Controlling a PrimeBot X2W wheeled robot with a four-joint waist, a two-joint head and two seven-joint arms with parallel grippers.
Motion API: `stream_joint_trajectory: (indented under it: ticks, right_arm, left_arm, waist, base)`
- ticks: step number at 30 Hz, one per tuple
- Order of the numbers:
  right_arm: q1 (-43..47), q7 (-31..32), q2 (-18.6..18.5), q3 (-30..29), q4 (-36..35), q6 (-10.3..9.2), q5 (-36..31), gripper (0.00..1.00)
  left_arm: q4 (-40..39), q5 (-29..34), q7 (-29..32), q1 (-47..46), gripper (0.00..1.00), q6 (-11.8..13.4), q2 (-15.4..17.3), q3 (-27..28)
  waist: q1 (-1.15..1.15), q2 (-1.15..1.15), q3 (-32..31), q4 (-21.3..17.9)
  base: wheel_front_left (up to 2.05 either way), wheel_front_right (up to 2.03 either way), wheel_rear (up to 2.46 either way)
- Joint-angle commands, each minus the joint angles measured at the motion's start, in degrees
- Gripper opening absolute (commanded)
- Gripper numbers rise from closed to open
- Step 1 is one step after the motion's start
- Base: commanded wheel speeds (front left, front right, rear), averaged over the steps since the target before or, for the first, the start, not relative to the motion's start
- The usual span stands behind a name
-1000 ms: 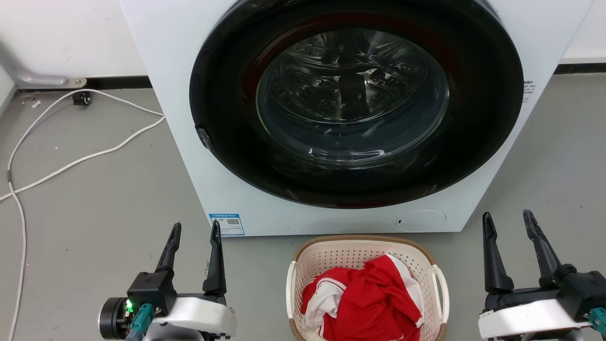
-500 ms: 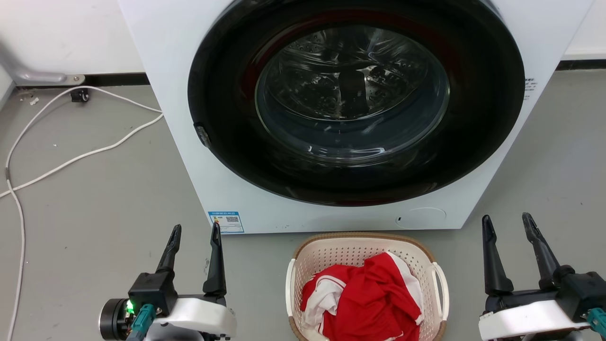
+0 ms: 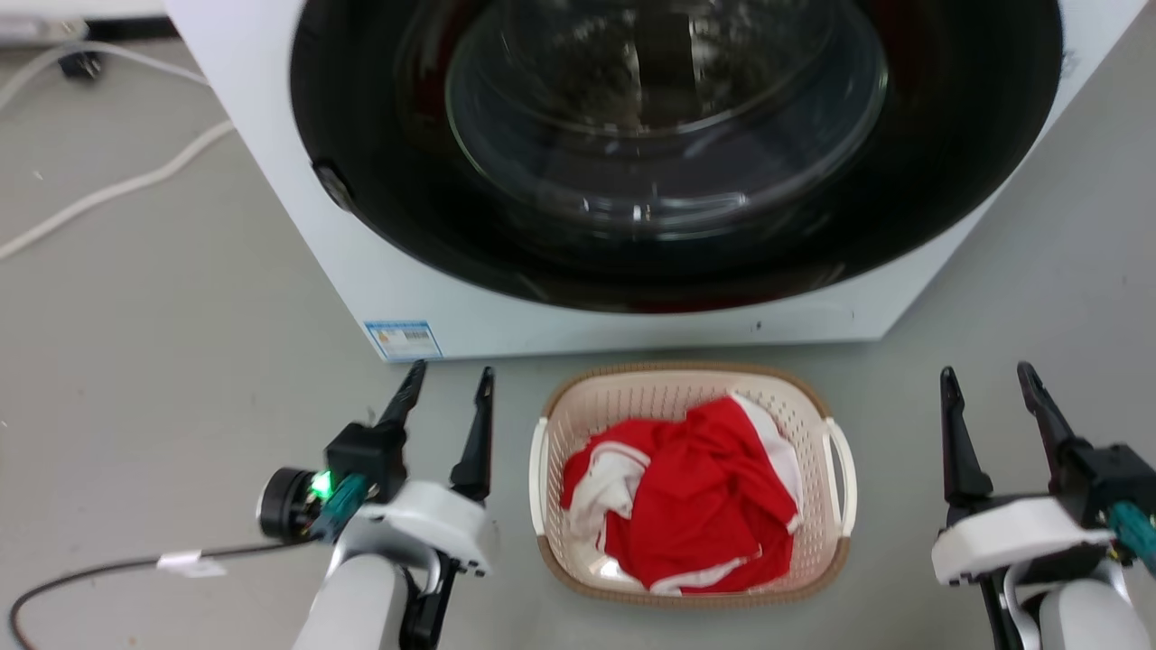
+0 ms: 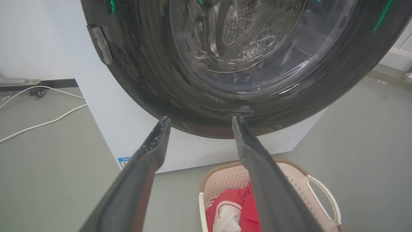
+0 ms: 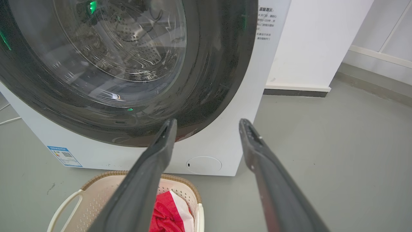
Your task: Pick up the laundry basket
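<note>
Cream perforated plastic forms the walls of the laundry basket (image 3: 650,397), topped by a brown woven-look rim. The basket stands upright on the grey floor (image 3: 153,379), just in front of the lower panel of the white washing machine (image 3: 271,135) and centred between the two grippers. A crumpled red and white garment (image 3: 695,506) lies inside it. One white handle (image 3: 539,474) faces the left gripper; the other handle (image 3: 844,478) faces the right gripper.

Left gripper (image 3: 452,372): fingers spread apart, nothing between them, tips pointing toward the machine. It sits just beside the basket's left side without touching it. In the left wrist view, the left gripper (image 4: 199,118) frames the lower edge of the dark round door (image 4: 180,87), with the basket (image 4: 222,183) low and to the right of the fingers.

Right gripper (image 3: 984,370): fingers likewise spread and empty. It stands farther from the basket than the left one, with bare floor between. In the right wrist view, the right gripper (image 5: 208,120) points at the machine's lower corner, and the basket (image 5: 96,196) lies at the lower left.

A blue label (image 3: 404,340) is fixed near the machine's lower left corner. White cable (image 3: 108,190) runs across the floor at the upper left, and a black cable (image 3: 90,569) trails behind the left arm.
</note>
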Motion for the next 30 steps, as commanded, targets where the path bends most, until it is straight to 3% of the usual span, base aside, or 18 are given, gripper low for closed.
stream_joint_trajectory:
  ticks: [1,21,30]
  right_arm:
    - [-1.3,-0.11,-0.09,-0.17,0.27,-0.02,-0.08,1.0]
    - [-20.99,-0.11,-0.07,-2.61,23.92,-0.03,-9.72,1.0]
    - [-28.03,-0.1,-0.07,-2.38,31.76,-0.03,-12.47,1.0]
  left_arm:
    - [0.44,-0.02,-0.16,-0.98,1.0,-0.13,0.07,-0.2]
    - [36.12,-2.43,0.01,-26.72,1.0,-3.58,0.08,-9.03]
    - [46.09,-4.0,0.77,-35.33,1.0,-3.93,0.09,-11.06]
  waist:
    - [0.0,0.0,2.98,-0.63]
    - [0.0,0.0,24.52,-2.62]
    - [0.0,0.0,32.19,-2.62]
  base:
    - [0.0,0.0,0.0]
    - [0.0,0.0,0.0]
    - [0.0,0.0,0.0]
